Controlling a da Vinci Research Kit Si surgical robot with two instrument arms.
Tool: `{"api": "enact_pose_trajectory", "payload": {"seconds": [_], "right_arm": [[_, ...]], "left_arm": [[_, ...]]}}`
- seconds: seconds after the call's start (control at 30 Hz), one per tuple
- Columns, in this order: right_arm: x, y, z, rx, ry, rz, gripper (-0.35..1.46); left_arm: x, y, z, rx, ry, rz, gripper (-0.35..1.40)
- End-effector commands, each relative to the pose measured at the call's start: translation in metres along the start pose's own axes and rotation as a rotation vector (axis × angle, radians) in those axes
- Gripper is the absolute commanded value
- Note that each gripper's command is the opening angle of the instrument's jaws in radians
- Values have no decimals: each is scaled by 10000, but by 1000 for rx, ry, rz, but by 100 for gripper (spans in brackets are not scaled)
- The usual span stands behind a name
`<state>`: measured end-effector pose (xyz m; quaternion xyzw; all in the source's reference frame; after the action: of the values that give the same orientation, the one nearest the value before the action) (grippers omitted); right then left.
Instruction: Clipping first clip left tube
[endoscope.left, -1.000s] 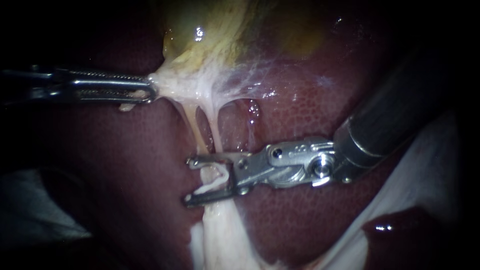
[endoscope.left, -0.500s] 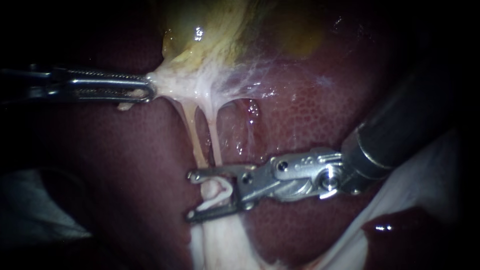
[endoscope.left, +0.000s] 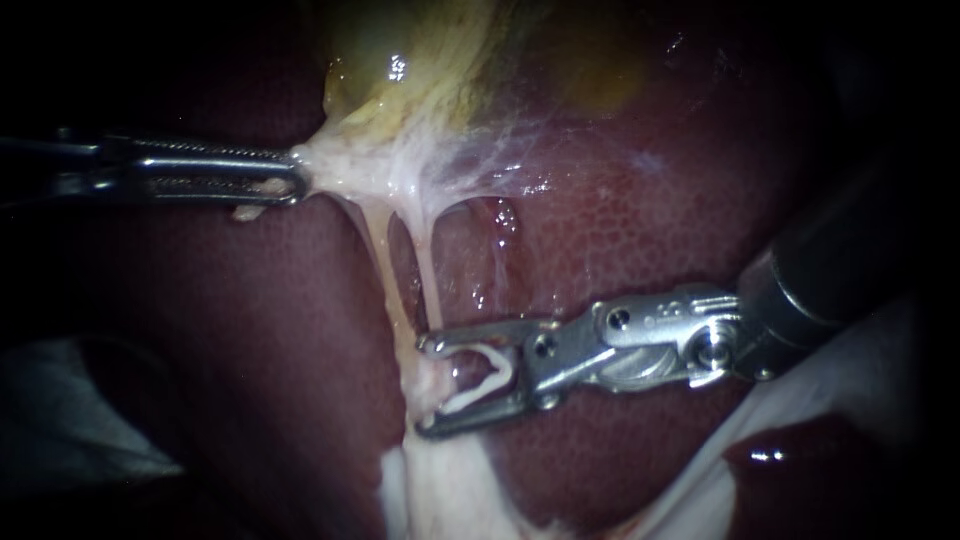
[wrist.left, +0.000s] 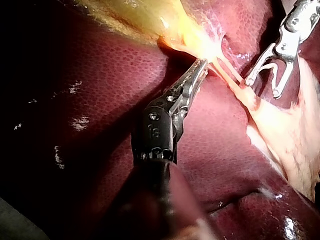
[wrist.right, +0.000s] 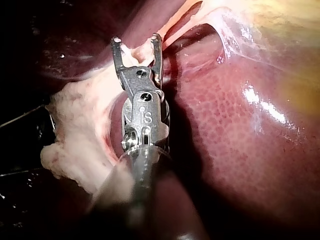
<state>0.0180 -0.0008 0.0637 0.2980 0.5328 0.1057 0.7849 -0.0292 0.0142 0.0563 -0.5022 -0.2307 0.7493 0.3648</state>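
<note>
Two pale tubes run down from the gallbladder: the left tube and the right tube. My left instrument is shut on the white tissue at the gallbladder's lower end and holds it stretched to the left; the left wrist view shows the same grip. My right instrument comes in from the right with its jaws wide apart, carrying an open white clip. Its tips stand at the right side of the pale tissue where the tubes end, around neither tube. In the right wrist view my right instrument lies against that tissue.
Dark red liver lies behind and around the tubes. A broad pale tissue mass spreads below the jaws. Pale tissue lies at the lower right under the right shaft.
My right instrument has drawn back to the right with the clip still open in it; its jaws no longer straddle the tissue below the tubes. The left instrument has kept its hold.
</note>
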Motion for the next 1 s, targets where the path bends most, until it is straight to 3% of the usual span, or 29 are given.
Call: {"api": "enact_pose_trajectory", "payload": {"seconds": [0.03, 0.57, 1.0], "right_arm": [[-3, 3, 2, -1, 6, 6, 46], [-25, 49, 5, 3, 44, 48, 48], [-25, 51, 17, 35, 75, 63, 49]], "left_arm": [[0, 0, 0, 0, 0, 0, -35], [0, 0, 0, 0, 0, 0, -35], [0, 0, 0, 1, 0, 0, -35]]}}
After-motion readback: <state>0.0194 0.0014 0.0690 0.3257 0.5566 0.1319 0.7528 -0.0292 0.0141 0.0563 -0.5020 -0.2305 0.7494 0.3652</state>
